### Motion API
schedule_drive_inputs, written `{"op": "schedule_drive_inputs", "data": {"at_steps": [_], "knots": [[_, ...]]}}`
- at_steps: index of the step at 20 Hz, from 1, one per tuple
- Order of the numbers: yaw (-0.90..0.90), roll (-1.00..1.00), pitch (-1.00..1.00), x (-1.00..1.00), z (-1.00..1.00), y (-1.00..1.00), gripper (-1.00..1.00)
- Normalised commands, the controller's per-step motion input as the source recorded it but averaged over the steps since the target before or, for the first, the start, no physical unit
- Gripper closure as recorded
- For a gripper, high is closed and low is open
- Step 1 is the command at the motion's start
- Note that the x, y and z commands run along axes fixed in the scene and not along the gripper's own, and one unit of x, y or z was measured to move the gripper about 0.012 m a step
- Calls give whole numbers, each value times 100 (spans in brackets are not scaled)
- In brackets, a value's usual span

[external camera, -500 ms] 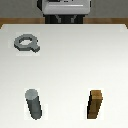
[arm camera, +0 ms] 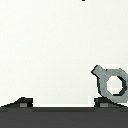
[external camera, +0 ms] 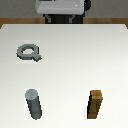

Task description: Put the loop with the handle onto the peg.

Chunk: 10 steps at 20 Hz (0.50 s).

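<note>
Item 1, toward the exterior view's left, far part of the white desk [external camera: 70, 60]: the loop with the handle [external camera: 28, 52]. Flat grey ring, lying flat, hole open and unoccupied, stubby handle pointing toward the exterior view's right and slightly nearer the camera. Nothing touches it. The wrist view shows the same piece [arm camera: 112, 81] lying free on the desk.

Item 2, exterior view's left, near edge: the peg [external camera: 34, 104]. Upright grey cylinder, bare, standing well apart from the loop.

Item 3, exterior view's right, near edge: brown wooden block [external camera: 96, 104]. Upright, square-sided, well apart from the peg. Not part of the task.

Item 4, tool [arm camera: 62, 102]: only the two dark fingertips [arm camera: 22, 102] show along the edge of the wrist view, set wide apart, gripping nothing. In the exterior view the robot's arm and gripper are seen beyond the far edge of the desk.

Status, as judged: nothing accomplished so far. Outstanding: approach the loop, grasp it (the handle looks the likeliest hold), lift, carry over the peg, lower the hole onto it.
</note>
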Motion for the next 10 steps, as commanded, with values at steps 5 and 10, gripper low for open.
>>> {"op": "schedule_drive_inputs", "data": {"at_steps": [5, 10], "knots": [[0, 0, 0, 0, 0, -60, -100], [-3, 0, 0, 0, 0, 0, -100]]}}
